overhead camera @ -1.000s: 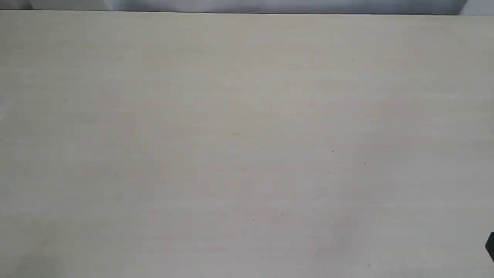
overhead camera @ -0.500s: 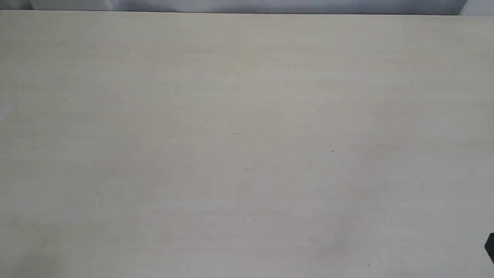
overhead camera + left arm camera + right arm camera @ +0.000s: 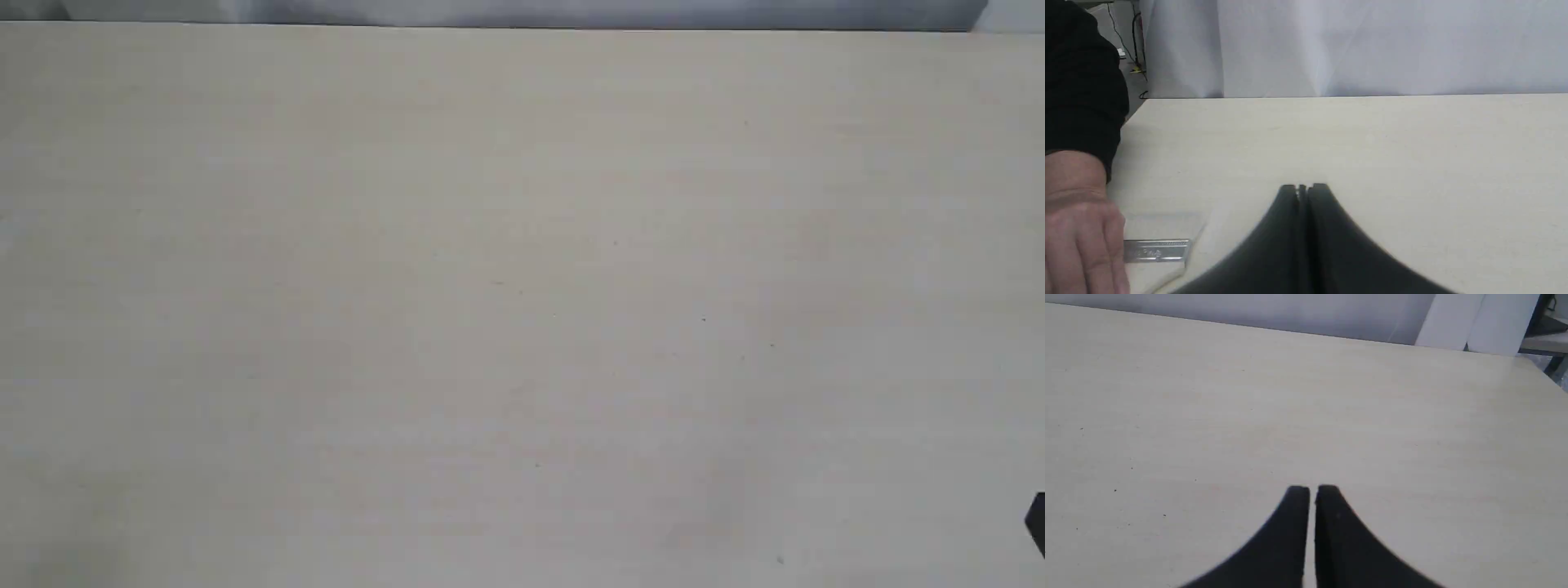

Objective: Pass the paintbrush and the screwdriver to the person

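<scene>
The paintbrush (image 3: 1156, 250) lies flat on the table in the left wrist view; I see its silver ferrule and pale bristles. The person's hand (image 3: 1081, 228), with a black sleeve (image 3: 1077, 81), covers its handle. My left gripper (image 3: 1303, 188) is shut and empty, beside the brush and apart from it. In the right wrist view my right gripper (image 3: 1313, 490) is also shut, holding nothing, over bare table. The screwdriver is out of view. The exterior view shows neither the brush nor the hand.
The pale wooden table (image 3: 522, 294) fills the exterior view, its far edge against a grey backdrop (image 3: 571, 12). A small black piece (image 3: 1037, 523) juts in at that view's right edge. White panels (image 3: 1478, 322) stand beyond the table's far corner.
</scene>
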Available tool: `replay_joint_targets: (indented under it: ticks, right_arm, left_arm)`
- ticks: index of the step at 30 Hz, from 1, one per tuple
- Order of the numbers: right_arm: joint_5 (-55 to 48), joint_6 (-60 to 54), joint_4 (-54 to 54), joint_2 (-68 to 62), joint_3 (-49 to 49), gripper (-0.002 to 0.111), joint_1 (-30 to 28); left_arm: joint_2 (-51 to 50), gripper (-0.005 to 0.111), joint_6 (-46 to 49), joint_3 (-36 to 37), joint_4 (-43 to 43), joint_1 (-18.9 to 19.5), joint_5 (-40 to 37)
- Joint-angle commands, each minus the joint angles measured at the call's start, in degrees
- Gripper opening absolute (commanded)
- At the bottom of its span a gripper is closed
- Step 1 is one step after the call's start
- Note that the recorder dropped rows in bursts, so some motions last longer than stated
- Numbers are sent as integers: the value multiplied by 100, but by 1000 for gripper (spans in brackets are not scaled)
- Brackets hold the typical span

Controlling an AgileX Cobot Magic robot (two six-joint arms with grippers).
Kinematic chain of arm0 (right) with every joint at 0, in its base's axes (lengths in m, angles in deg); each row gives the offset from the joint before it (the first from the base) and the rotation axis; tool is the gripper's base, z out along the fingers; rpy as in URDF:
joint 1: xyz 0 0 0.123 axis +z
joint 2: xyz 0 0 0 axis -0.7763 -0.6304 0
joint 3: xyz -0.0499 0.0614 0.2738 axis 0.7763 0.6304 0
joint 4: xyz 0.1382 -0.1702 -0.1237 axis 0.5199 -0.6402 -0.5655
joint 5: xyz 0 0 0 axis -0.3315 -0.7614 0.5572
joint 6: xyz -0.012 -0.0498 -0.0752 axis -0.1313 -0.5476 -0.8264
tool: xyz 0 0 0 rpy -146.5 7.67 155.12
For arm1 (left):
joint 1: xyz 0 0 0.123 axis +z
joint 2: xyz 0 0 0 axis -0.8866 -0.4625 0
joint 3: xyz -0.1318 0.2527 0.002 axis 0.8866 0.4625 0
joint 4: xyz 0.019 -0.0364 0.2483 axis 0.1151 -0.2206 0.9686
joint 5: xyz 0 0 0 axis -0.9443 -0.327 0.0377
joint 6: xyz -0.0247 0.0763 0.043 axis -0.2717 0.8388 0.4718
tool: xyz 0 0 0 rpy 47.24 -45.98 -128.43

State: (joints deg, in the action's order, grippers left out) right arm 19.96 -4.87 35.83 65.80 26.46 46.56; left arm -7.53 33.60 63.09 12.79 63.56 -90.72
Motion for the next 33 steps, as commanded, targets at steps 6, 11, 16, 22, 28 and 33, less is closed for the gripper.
replay_joint_targets:
  ticks: [6, 11, 16, 22, 28, 33]
  right_arm:
    - [71, -50, 23, 31, 21, 4, -14]
    - [113, 140, 62, 31, 21, 4, -14]
    - [153, 298, 178, 31, 21, 4, -14]
    - [153, 298, 190, 31, 21, 4, -14]
    - [153, 298, 190, 31, 21, 4, -14]
    - [153, 298, 190, 31, 21, 4, -14]
  left_arm:
    - [14, 0, -12, 12, -25, -47, 31]
    - [14, 0, -12, 12, -25, -47, 31]
    - [14, 0, -12, 12, -13, -47, 42]
    - [14, 0, -12, 12, -13, -47, 42]
    - [14, 0, -12, 12, -13, -47, 42]
    - [14, 0, -12, 12, -13, -47, 42]
